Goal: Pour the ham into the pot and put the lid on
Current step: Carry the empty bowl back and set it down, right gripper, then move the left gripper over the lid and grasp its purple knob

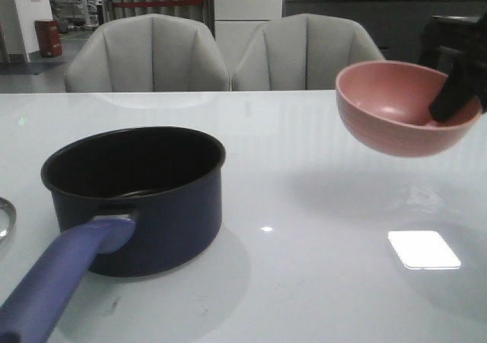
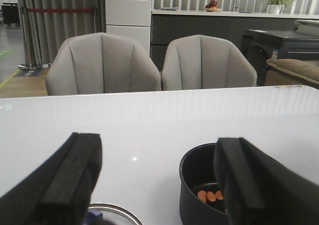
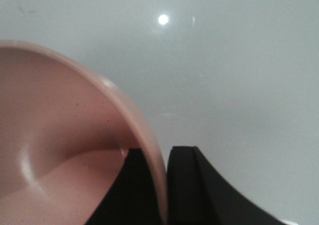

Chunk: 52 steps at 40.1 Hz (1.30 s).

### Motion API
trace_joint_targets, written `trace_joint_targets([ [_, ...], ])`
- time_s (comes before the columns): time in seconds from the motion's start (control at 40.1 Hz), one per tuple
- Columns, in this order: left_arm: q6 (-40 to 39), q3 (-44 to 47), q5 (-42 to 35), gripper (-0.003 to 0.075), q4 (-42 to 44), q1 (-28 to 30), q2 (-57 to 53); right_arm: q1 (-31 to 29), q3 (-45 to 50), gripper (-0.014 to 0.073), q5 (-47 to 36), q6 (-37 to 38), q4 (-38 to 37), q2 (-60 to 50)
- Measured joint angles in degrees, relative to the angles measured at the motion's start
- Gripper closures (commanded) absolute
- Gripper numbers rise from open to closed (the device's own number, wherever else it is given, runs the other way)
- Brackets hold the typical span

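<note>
The left gripper (image 2: 154, 185) is showing two thick, matte black fingers (image 2: 75, 177) with flat, blocky faces and squared edges, widening toward their bases. The right gripper (image 3: 165, 185) is showing the same matte black finish, its fingers (image 3: 192, 185) looking smooth and wedge-shaped, while the front view is catching only a dark angular piece of it.

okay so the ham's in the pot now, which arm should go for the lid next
Left. The left gripper is open and empty with the lid just beneath it beside the pot. The right gripper is clamped on the pink bowl, held above the table's far right.
</note>
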Motion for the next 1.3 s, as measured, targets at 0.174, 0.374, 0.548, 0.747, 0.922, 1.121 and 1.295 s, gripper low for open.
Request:
trace_joint_targets([
  [0.174,0.0,0.0,0.0,0.0199,0.0,0.0,0.0,-0.39,-1.09,0.0454,3.25,5.85,-8.54,5.16],
  [0.374,0.0,0.0,0.0,0.0199,0.0,0.0,0.0,-0.5,-5.14,0.0429,7.25,7.82,-10.88,10.48],
  [0.548,0.0,0.0,0.0,0.0199,0.0,0.0,0.0,-0.5,-7.95,0.0307,8.5,8.01,-11.73,12.4],
  [0.747,0.0,0.0,0.0,0.0199,0.0,0.0,0.0,-0.5,-8.78,0.0235,8.77,8.14,-13.77,13.59],
  [0.922,0.0,0.0,0.0,0.0199,0.0,0.0,0.0,-0.5,-9.67,0.0229,9.66,8.14,-16.21,13.78],
  [1.121,0.0,0.0,0.0,0.0199,0.0,0.0,0.0,-0.5,-10.36,0.0232,12.27,7.91,-19.1,9.39],
  [1.295,0.0,0.0,0.0,0.0199,0.0,0.0,0.0,1.35,-8.49,0.0232,11.79,4.98,-19.77,-1.21],
])
